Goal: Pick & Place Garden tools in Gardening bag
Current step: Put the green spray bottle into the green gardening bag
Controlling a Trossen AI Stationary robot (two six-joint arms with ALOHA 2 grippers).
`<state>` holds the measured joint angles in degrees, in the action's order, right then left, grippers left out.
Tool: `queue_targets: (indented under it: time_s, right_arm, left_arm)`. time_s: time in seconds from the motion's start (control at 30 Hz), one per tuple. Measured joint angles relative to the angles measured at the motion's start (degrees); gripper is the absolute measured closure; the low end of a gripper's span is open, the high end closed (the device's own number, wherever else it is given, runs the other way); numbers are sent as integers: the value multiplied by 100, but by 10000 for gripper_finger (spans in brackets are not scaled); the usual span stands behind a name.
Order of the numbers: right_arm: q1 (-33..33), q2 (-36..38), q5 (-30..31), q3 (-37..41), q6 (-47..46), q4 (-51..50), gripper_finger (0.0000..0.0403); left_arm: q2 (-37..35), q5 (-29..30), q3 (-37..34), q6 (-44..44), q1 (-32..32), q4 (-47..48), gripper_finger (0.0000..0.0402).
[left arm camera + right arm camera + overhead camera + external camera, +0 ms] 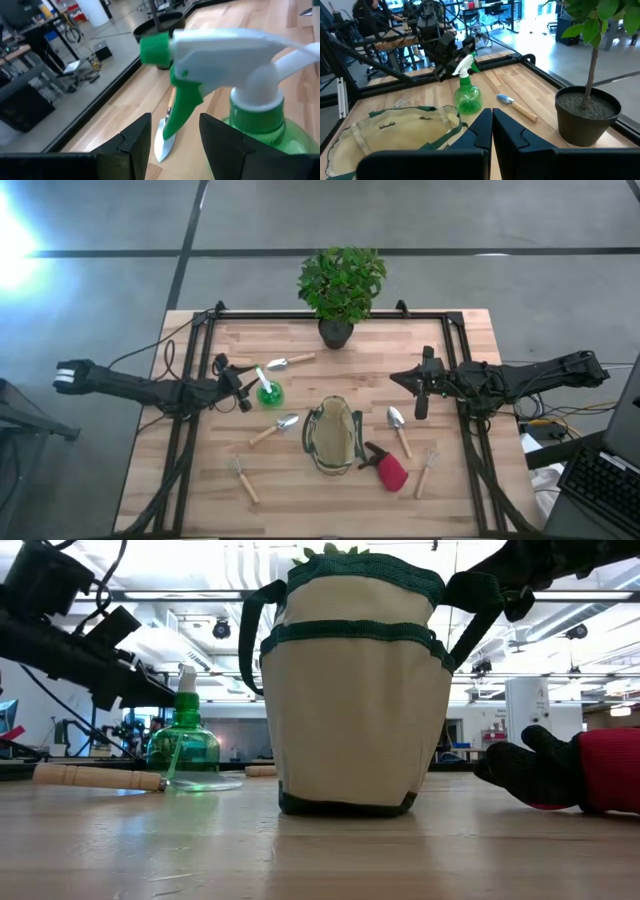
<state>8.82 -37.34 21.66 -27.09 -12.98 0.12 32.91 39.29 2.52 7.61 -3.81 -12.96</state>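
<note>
A: High view puts the left pincer right at the green spray bottle, fingers parted on either side of its trigger head but not clamped on it.

B: And the bottle?

A: Standing upright on the surface, left of the gardening bag at the middle.

B: Right arm?

A: Its pincer hangs clenched and empty, right of the bag, near a trowel
</note>
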Motion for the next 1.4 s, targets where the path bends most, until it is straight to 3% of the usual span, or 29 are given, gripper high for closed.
queue_targets:
  time_s: [0.6, 1.13, 1.4]
  right_arm:
    - [-2, 0, 103, 0, 100, 59, 394]
    - [-2, 0, 103, 0, 121, 61, 394]
    - [-2, 0, 103, 0, 121, 59, 394]
  left_arm:
    - [450, 69, 0, 128, 177, -311, 279]
    - [564, 78, 2, 25, 232, -435, 390]
    - [557, 31, 29, 294, 232, -1087, 395]
